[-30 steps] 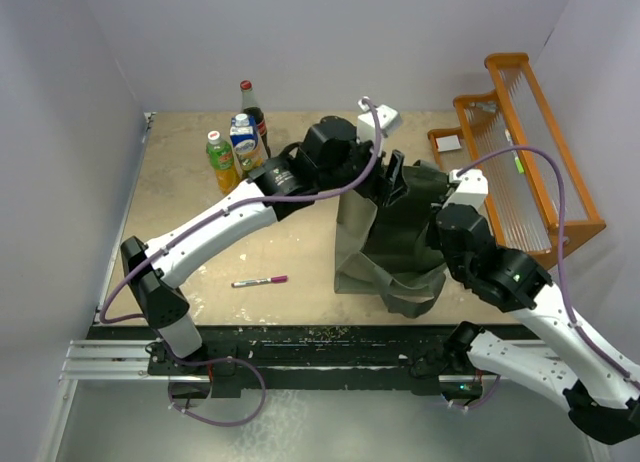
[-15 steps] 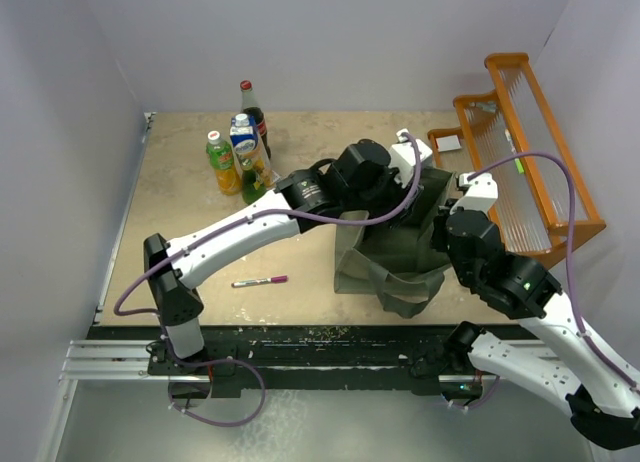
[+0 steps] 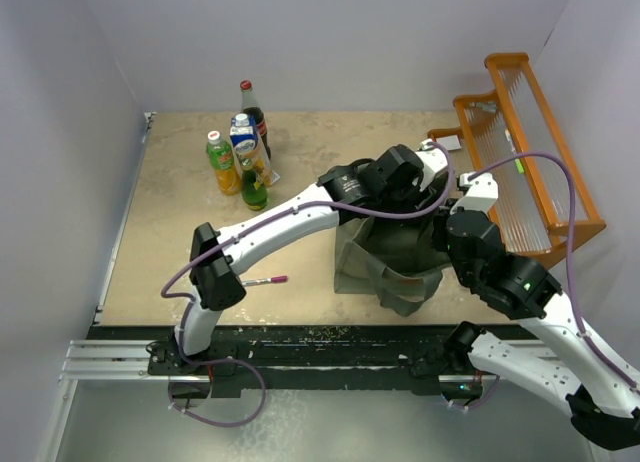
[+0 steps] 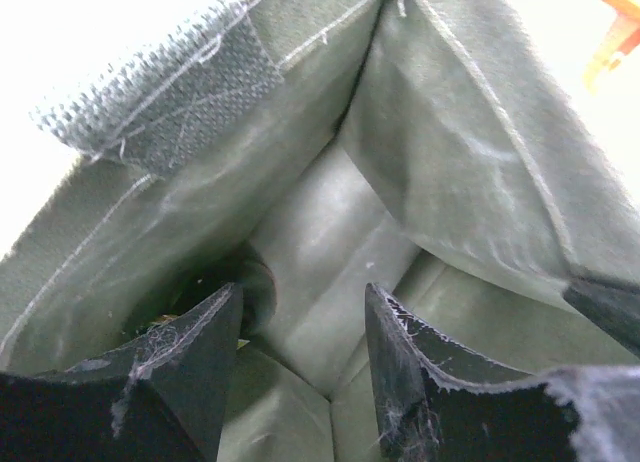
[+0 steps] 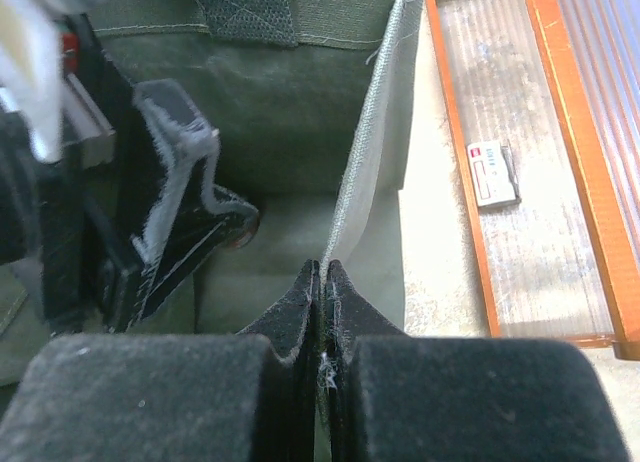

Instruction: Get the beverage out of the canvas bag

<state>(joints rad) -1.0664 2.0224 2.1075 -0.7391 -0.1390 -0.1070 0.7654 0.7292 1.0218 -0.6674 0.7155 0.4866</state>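
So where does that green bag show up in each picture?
Top view: green bag right of centre, between both arms.
Left wrist: its inside fills the frame, beyond the open left gripper.
Right wrist: upper left; right gripper pinches its rim.
Shared landmark: orange rack, on the bag's right.

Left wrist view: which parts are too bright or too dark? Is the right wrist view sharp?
Left wrist view: outside the canvas bag, top left, is blown out white; the bag's bottom lies in shadow, so the dark round object there cannot be identified. Right wrist view: the orange rack is sharp; the near jaws are soft, and the top left corner is a white blur.
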